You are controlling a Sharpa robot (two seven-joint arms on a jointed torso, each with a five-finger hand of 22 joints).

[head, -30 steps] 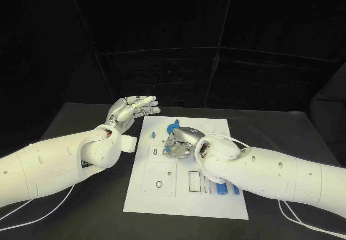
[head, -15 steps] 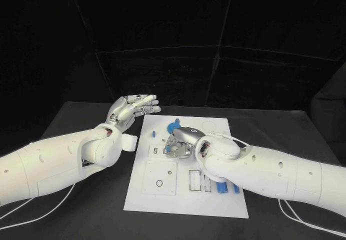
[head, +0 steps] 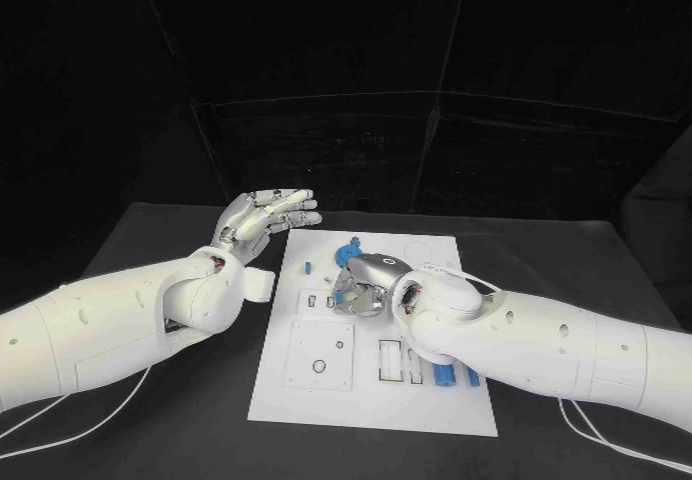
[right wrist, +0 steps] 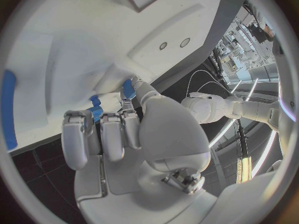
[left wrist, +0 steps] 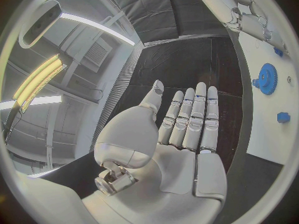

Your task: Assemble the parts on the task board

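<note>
Working my right hand [head: 364,290] down on the task board [head: 325,395], fingers curled around a small blue part [right wrist: 94,108] at the board's middle, I am keeping pressure straight and gentle. My left hand [head: 264,218] is hovering spread, empty, beside the board's far corner.

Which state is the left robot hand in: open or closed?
Open. The left robot hand holds nothing, its fingers straight and raised beside the task board.

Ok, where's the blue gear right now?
In the head view the blue gear sits near the far edge of the task board, just beyond the right hand and right of the raised left hand.
</note>
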